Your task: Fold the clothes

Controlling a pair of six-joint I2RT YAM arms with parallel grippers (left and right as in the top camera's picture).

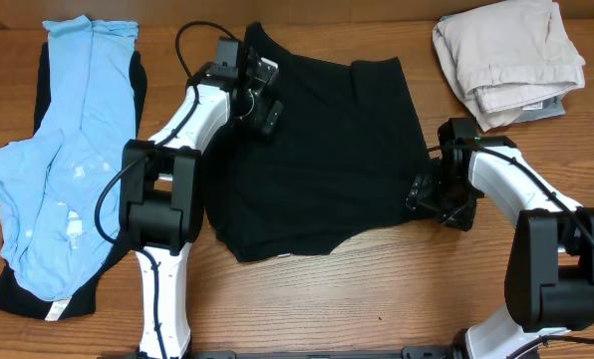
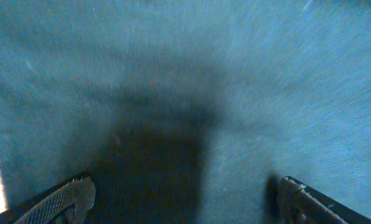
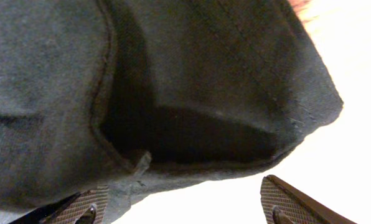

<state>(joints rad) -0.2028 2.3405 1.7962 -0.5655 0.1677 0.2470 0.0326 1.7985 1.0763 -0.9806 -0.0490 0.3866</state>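
Wooden table (image 1: 377, 299), unlabelled black garment (image 1: 327, 160)

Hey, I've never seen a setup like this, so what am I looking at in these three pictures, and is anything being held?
These are two white-and-black robot arms at a wooden table, there to fold clothes. The wide picture comes from a camera above. The other two come from cameras on the wrists, each looking past its own two fingers.

A black garment lies spread in the middle. The left pincer sits over its upper left part, the right pincer at its right edge. To the left lies a light blue garment on top of another black one. A folded beige cloth lies at the top right.

Both pincers look open over cloth; nothing is gripped.
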